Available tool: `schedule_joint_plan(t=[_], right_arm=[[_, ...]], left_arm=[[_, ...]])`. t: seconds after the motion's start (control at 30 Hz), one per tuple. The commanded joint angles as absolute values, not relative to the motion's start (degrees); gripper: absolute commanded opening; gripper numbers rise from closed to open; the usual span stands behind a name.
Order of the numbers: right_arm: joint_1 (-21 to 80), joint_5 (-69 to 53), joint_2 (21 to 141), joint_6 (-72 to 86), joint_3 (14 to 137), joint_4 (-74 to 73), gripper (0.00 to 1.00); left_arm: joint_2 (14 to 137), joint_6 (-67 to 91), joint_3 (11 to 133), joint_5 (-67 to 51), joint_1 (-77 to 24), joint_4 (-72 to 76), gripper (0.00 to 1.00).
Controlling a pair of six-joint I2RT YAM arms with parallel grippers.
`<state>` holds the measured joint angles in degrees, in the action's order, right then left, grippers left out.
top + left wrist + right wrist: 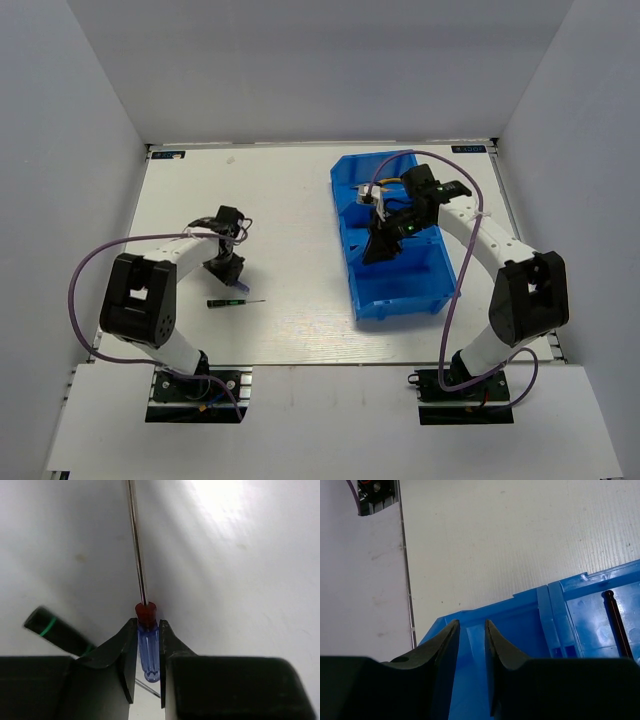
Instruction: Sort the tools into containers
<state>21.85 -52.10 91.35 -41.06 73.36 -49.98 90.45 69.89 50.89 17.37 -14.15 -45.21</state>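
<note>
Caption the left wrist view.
Left end effector pinching a blue-handled screwdriver on the white table.

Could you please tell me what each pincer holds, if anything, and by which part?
Left pincer: the thin metal screwdriver, gripped by its clear blue plastic handle, behind the red collar. Right pincer: nothing.

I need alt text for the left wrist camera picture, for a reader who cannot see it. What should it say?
The left gripper holds a screwdriver by its blue handle, the metal shaft pointing away over the white table. A black tool handle with a green ring lies at left.
</note>
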Motion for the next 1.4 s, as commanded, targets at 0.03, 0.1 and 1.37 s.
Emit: schedule_joint_plan(t=[0.03,0.1,1.37], right_arm=[[21.0,-51.3,90.0,-42.5,76.0,-52.5,0.33],[20.1,-47.1,88.4,-40.7,76.2,-50.8,0.13],[-1.2,-51.2,75.6,-23.1,72.3,-29.6,0.35]], left_arm=[[89.0,51.3,59.0,13.3,-16.3,-35.9,0.0],[86.4,40.5,61.6,1.3,-18.0,-22.8,0.0],[95.8,10.3,75.9,-31.5,-45.2,-7.0,0.7]])
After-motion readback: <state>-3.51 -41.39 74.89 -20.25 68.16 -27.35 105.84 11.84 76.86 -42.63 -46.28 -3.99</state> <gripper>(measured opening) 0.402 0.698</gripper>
